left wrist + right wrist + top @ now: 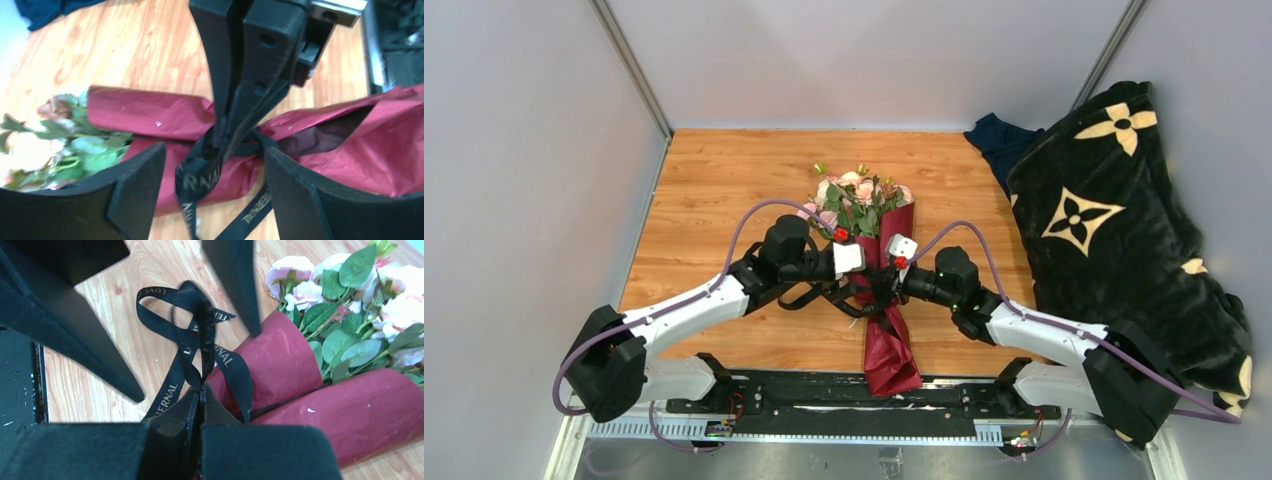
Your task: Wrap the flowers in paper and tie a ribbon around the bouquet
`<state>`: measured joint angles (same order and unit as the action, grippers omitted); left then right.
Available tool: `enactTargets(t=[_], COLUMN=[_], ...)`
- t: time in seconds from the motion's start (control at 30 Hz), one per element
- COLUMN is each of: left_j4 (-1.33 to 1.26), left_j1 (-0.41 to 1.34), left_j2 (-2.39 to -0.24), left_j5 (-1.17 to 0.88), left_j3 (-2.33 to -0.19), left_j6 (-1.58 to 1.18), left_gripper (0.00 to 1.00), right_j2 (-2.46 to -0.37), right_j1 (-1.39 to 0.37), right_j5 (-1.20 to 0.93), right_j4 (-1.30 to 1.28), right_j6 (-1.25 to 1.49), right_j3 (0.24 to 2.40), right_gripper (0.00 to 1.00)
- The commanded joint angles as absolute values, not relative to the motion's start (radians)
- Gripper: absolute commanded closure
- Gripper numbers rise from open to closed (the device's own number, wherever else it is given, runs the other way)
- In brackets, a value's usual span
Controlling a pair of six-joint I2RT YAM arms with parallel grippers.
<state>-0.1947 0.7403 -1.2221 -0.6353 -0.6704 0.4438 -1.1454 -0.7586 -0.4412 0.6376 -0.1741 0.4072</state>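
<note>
The bouquet (pixel 890 345) lies in the middle of the wooden surface (pixel 724 190). Its flowers (pixel 859 195) point away from the arm bases, and the narrow tail of the dark red paper (pixel 904 225) reaches the near edge. The two hands meet at its waist, one from either side. The right hand (pixel 200 390) is clenched, its tips pinching the black ribbon (pixel 226 356) where the band crosses the paper cone. Loops and lettered tails of the ribbon spill onto the wood on the left arm's side of the cone. The left hand (pixel 212 160) is released. Its fingers (pixel 135 190) stand apart, straddling the ribbon and the right hand's closed tips and, as far as its wrist view shows, touching neither. A black blanket (pixel 1114 220) with cream motifs and a navy cloth (pixel 1002 140) are heaped at the far right, well apart from the bouquet.
</note>
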Motion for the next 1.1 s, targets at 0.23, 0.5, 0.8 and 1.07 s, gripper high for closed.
enactTargets(t=[0.23,0.5,0.8,1.07], left_j4=[0.792,0.805,0.449,0.422], left_j1=[0.488,0.264,0.317,0.331], left_j2=[-1.305,-1.499,-1.471,-1.589], left_j5=[0.125,-0.15,-0.134,-0.157], left_j3=[-1.116,-1.139,-0.775,-0.763], left_j6=[0.197,-0.163,-0.252,-0.25], left_gripper=[0.17,0.17,0.07,0.65], right_j2=[-1.188,-1.229,-1.213,-1.171], right_j1=[-0.764,-0.763,-0.769,-0.78], right_j5=[-0.298,-0.334,-0.303,-0.272], right_j4=[0.54,0.516,0.455,0.451], right_j6=[-0.068,-0.057,-0.06,-0.028], right_j3=[0.456,0.508,0.564,0.556], right_gripper=[1.0,1.0,1.0,1.0])
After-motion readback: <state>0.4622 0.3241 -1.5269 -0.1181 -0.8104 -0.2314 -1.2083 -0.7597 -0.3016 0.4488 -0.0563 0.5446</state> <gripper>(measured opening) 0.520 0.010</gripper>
